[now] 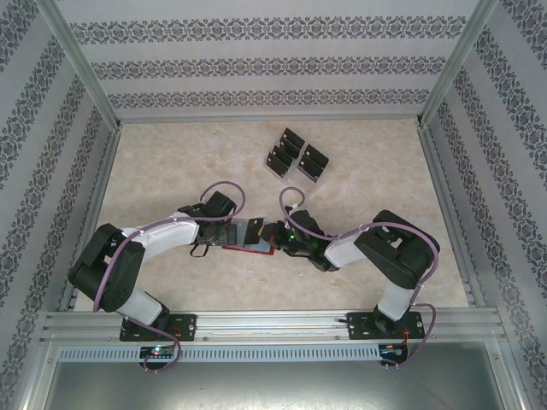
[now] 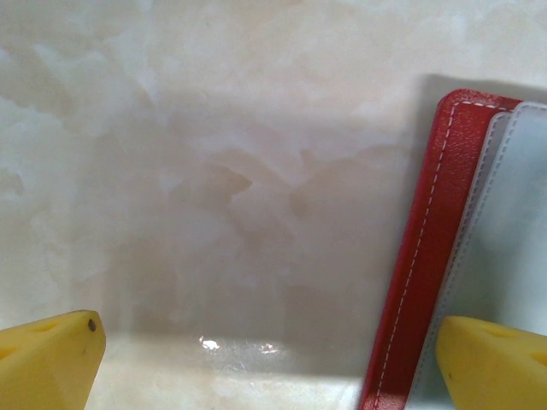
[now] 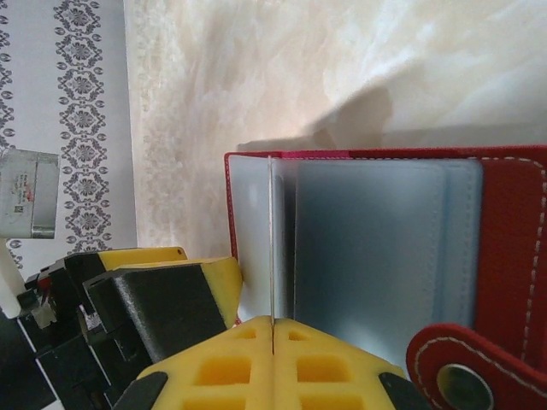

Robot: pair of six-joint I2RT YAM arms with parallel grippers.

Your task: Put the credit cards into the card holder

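Observation:
The card holder (image 1: 248,245) lies open on the table between both arms, red outside with grey-blue sleeves (image 3: 367,248) inside and a snap tab (image 3: 461,376). My right gripper (image 3: 272,325) is shut on one black credit card, which stands upright and edge-on. It comes in from the right in the top view (image 1: 273,232). My left gripper (image 2: 273,367) is open at the holder's left side (image 1: 229,232). One of its fingertips (image 2: 496,363) sits over the holder's inner leaf beside the red edge (image 2: 427,256). Several black credit cards (image 1: 295,154) stand far back.
The other cards sit in a clear plastic rack (image 1: 275,169) at the back centre of the marble-patterned table (image 1: 171,162). Patterned walls enclose it on three sides, with metal rails (image 1: 273,323) along the near edge. The left gripper's finger (image 3: 171,290) shows close to the right one.

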